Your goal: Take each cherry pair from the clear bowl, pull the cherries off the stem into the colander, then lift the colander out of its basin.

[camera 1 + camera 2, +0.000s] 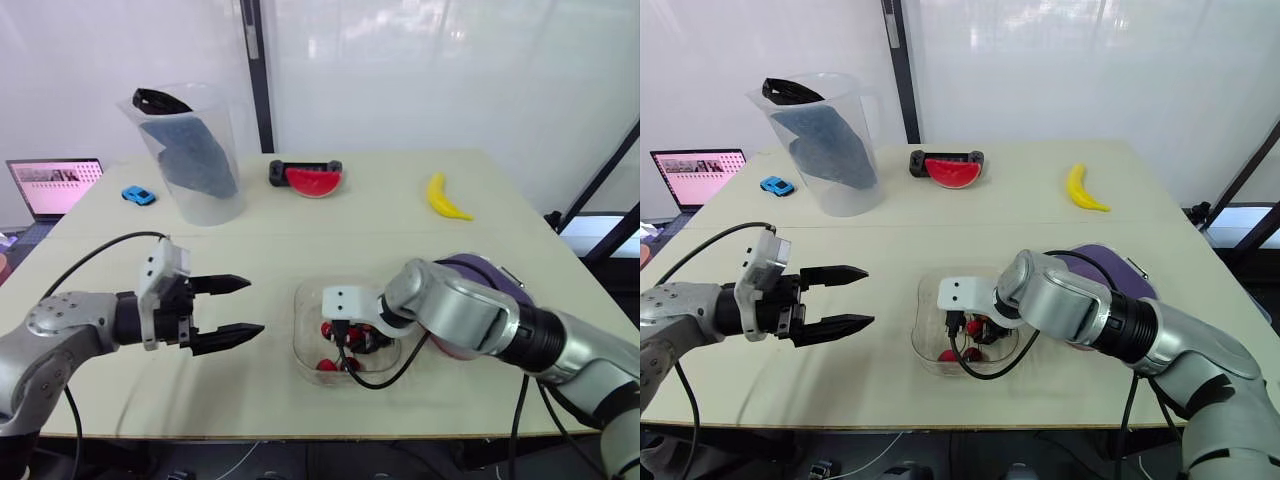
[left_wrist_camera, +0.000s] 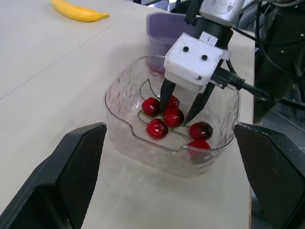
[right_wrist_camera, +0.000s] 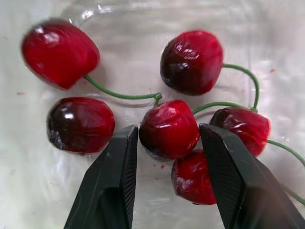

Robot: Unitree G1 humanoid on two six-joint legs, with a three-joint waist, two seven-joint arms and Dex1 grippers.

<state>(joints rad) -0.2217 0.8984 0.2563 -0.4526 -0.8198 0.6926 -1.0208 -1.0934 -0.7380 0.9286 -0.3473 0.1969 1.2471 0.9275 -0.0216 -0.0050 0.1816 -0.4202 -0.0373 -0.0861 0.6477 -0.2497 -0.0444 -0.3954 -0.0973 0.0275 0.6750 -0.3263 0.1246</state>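
Note:
A clear bowl (image 1: 304, 303) sits near the table's front edge with several red cherries (image 3: 192, 61) in it, joined in pairs by green stems (image 3: 121, 95). My right gripper (image 3: 167, 128) reaches down into the bowl, open, with its two fingers straddling one cherry (image 3: 169, 131) close on both sides. My left gripper (image 1: 255, 306) hovers open and holds nothing, a short way to the left of the bowl. The purple colander and basin (image 2: 167, 29) stand just behind and right of the bowl, partly hidden by my right arm.
Further back on the table lie a banana (image 1: 445, 197), a watermelon slice (image 1: 314, 181), a tall clear pitcher (image 1: 195, 155) holding dark cloth, and a blue toy car (image 1: 138, 195). A laptop (image 1: 55, 185) is off the table's left side.

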